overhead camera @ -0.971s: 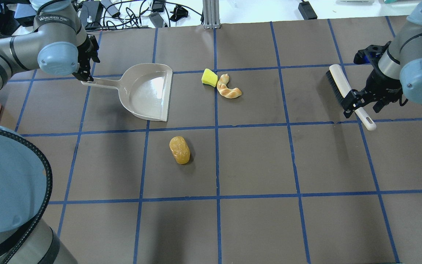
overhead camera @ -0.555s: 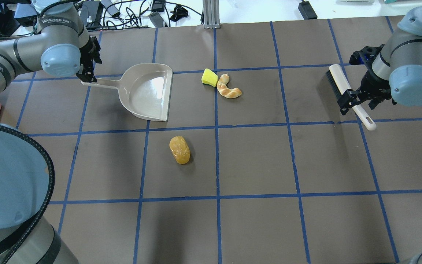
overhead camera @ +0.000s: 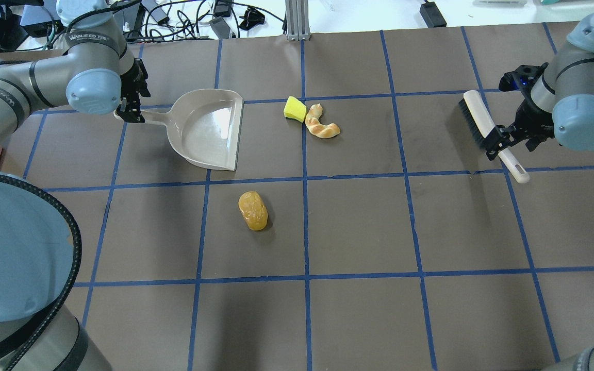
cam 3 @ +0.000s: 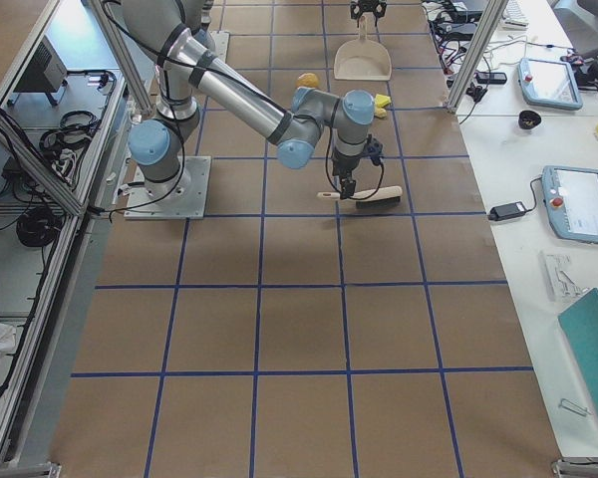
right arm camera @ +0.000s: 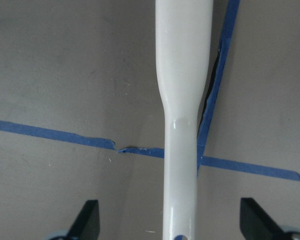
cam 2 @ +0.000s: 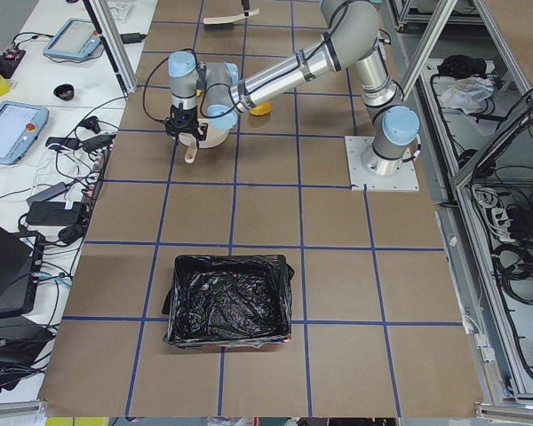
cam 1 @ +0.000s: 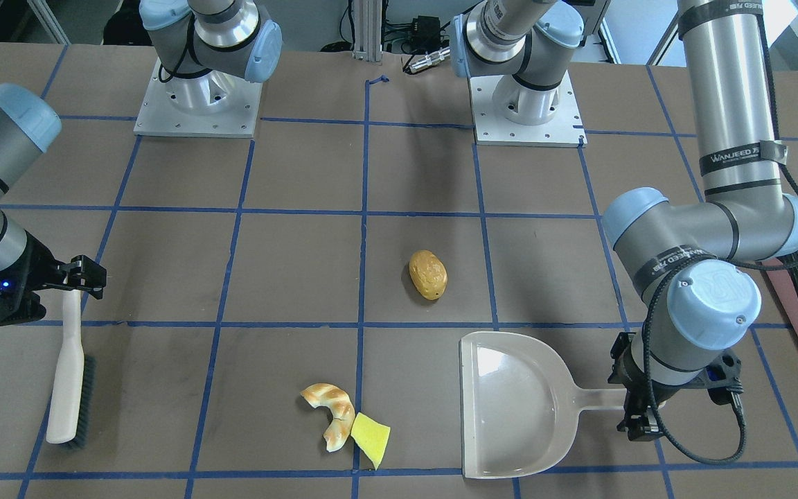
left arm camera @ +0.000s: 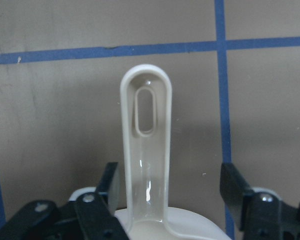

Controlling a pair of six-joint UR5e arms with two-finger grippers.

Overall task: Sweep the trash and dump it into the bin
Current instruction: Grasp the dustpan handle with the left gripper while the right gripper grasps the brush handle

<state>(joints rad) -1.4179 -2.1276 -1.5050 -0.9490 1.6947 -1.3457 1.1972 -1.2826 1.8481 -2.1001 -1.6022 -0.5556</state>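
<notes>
While both tools gape, left gripper (left arm camera: 170, 177) above the dustpan (overhead camera: 209, 129) handle, right gripper (right arm camera: 170, 210) above the brush (overhead camera: 477, 121), I see potato (overhead camera: 253, 210), bread (overhead camera: 322, 126) and sponge (overhead camera: 295, 108) on the blue-taped brown table (overhead camera: 359, 232), the bin (cam 2: 230, 300) well apart.

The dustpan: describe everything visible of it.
The dustpan is glossy beige plastic: a rounded scoop with a straight open lip and a slim handle ending in an oval hang hole. It lies flat on the table, empty. The left gripper hovers above the handle with its jaws open, not clamped.
</notes>
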